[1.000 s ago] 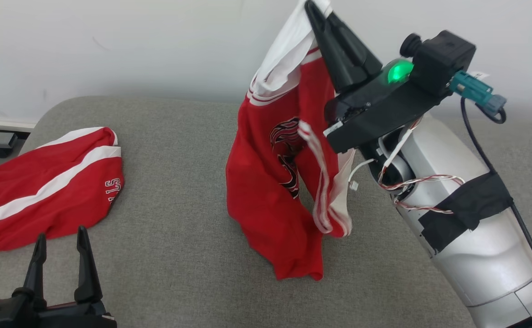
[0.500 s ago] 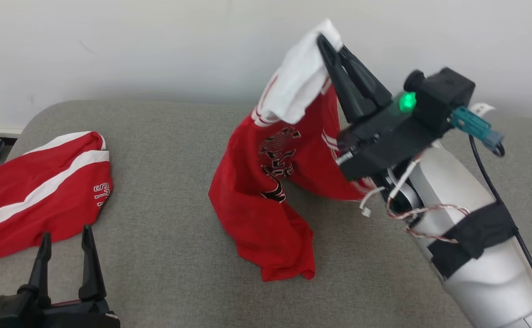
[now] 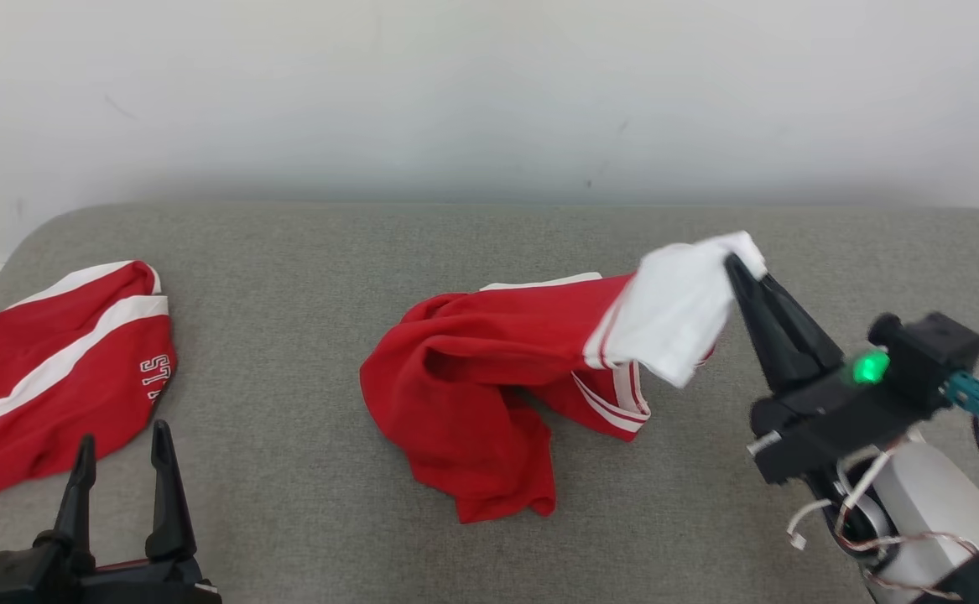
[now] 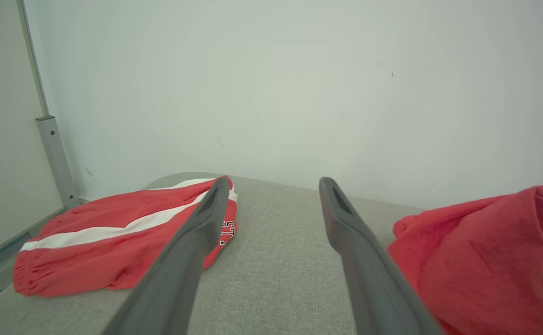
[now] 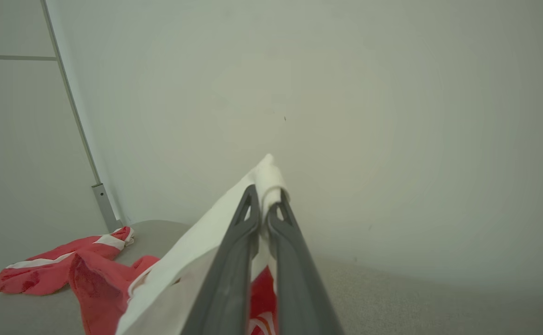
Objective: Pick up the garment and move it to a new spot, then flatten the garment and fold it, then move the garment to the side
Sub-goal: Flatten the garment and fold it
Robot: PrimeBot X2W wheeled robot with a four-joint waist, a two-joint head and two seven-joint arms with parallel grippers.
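A robot works at a desk (image 3: 304,252) covered in grey woven fabric, seen from its head camera and both wrist cameras.

The garment (image 3: 472,394), red with white trim and thin striped edging, lies mostly in a crumpled heap near the middle of the desk. Its white end is lifted off the surface, toward the robot's right. The right gripper (image 3: 736,262) has its two long dark fingers (image 3: 778,335) clenched on that white end. The right wrist view shows the pale cloth pinched between the tips. The left gripper (image 3: 122,436) waits low at the near left edge, fingers (image 3: 166,495) spread wide and holding nothing, well apart from the garment.

Judged from how things lie, only the first step is under way: the garment is grasped and appears to be at or near a new spot. It is not flattened, since the red body is bunched and folded over itself. Flattening, folding and moving it aside all remain.

A second garment (image 3: 53,369), red with a broad white stripe and partly visible lettering, lies at the far left of the desk, well apart from the first.

The desk has rounded corners and a soft, slightly textured look. Behind it stands a plain pale wall (image 3: 455,84) with a few faint marks. In the left wrist view, a grey metal post (image 4: 55,153) rises against the wall beyond the desk's left end.
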